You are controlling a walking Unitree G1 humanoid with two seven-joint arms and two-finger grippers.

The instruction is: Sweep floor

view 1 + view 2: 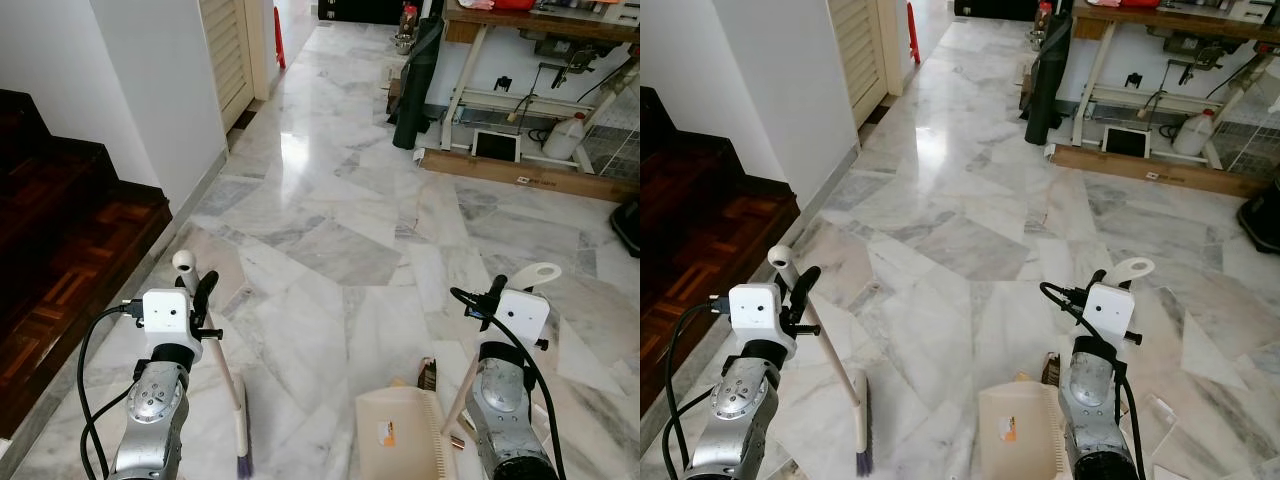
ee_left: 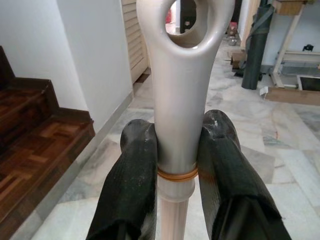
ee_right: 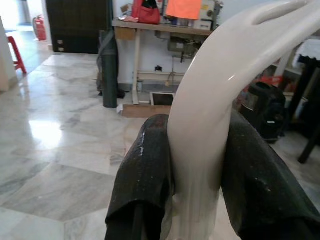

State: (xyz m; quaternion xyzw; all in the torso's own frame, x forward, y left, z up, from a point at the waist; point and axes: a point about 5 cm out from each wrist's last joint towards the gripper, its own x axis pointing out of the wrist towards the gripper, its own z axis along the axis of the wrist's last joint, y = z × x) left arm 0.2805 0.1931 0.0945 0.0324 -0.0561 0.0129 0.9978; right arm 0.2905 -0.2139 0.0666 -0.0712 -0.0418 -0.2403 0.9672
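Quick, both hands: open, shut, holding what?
Left hand: shut on the cream plastic broom handle.
Right hand: shut on the cream plastic dustpan handle.

A cream broom (image 1: 228, 375) and a cream dustpan (image 1: 400, 435) stand on the grey-veined white marble floor (image 1: 330, 230) in front of me.

I see the broom leaning on a slant, its looped handle end up by my left side and its purple bristles (image 1: 244, 464) down on the floor. The dustpan lies flat to the broom's right, comb-toothed along its right edge, with an orange sticker on its tray; its pale handle (image 1: 535, 273) rises toward my right side.
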